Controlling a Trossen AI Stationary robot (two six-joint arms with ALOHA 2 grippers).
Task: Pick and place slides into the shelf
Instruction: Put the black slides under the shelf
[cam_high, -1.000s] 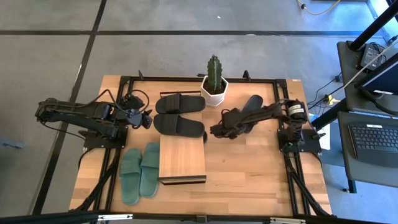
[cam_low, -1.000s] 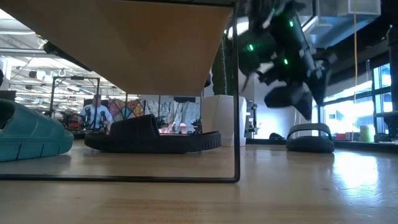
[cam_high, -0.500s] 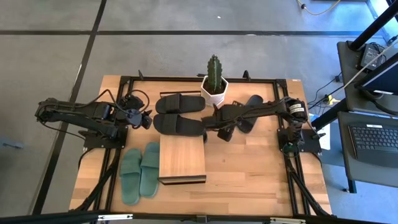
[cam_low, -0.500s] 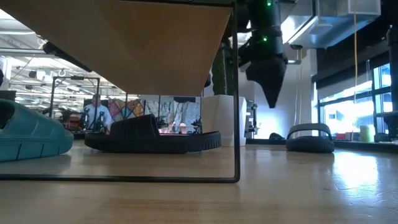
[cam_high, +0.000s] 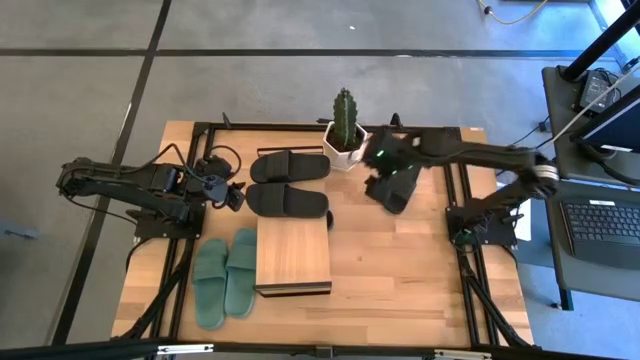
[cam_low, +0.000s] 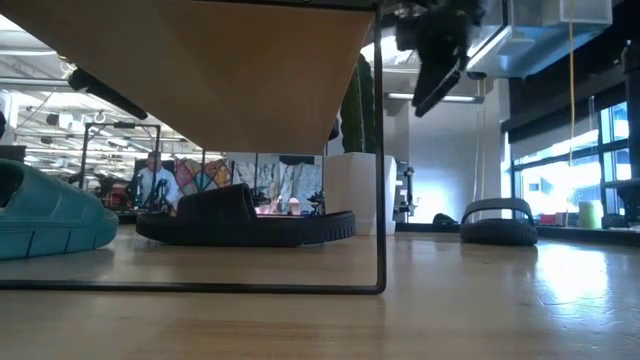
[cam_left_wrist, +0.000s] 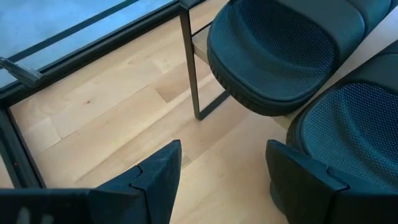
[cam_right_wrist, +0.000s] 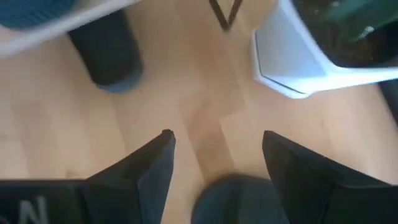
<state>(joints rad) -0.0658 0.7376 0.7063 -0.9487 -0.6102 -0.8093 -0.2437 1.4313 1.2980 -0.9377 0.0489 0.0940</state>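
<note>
Two black slides (cam_high: 289, 167) (cam_high: 288, 201) lie flat side by side on top of the shelf (cam_high: 293, 255), a low rack with a light plank top. The green pair (cam_high: 225, 275) lies flat to its left. Another black slide (cam_high: 400, 192) rests on its sole right of the white cactus pot (cam_high: 345, 140). My right gripper (cam_high: 378, 165) hangs open high above this slide, beside the pot; its wrist view shows bare table between the fingers (cam_right_wrist: 214, 146). My left gripper (cam_high: 232, 193) waits open at the left ends of the two black slides (cam_left_wrist: 286, 50) (cam_left_wrist: 348, 130).
A black metal frame (cam_high: 300, 127) runs around the table's far part. In the low view the shelf's thin leg (cam_low: 381, 150) stands in front of a black slide (cam_low: 245, 220). Bare wood lies right of the shelf (cam_high: 400, 260). A person shows far behind the table (cam_low: 155, 180).
My right gripper has left the shelf's far right corner, risen well above the table and swung toward the far edge, ending beside the cactus pot. The slides and the shelf have stayed where they were.
</note>
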